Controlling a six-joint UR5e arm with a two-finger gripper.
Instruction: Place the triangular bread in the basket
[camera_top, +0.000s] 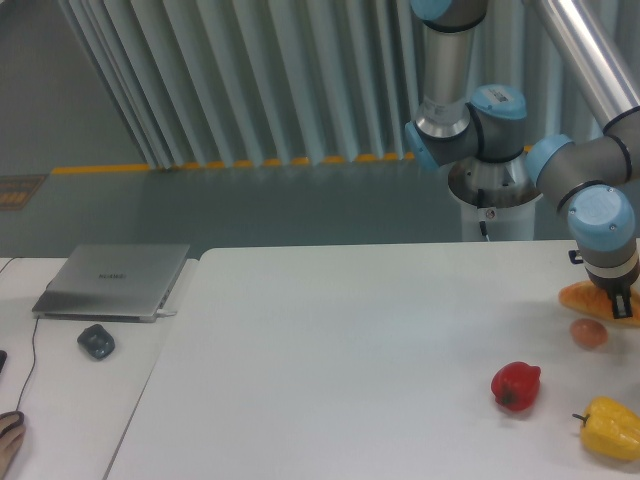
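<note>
Your triangular bread (582, 297) lies flat on the table (350, 340) at the far right edge of the view, partly cut off by the frame, with the gripper (622, 305) down right on top of it. The dark fingers overlap the pastry, but you cannot tell from this angle whether they are spread around it or already pinching it, so treat the hold as unconfirmed. No basket is visible anywhere in this view, so you will have to find it outside the frame before planning the carry. Judging by its glossy crust and thin wedge shape, expect the bread to be light, fairly smooth and a little slick, and probably soft enough to dent or flex if it is a foam or real pastry, so squeeze only as much as you need. Take it across the thicker middle of the wedge rather than near a thin corner, where it could pivot or slip out. Watch the small round orange ball (589, 333) just in front of the bread, since it could roll if nudged. The red pepper (516, 385) and yellow pepper (610, 428) sit nearer the front edge, well apart from the grasp.
</note>
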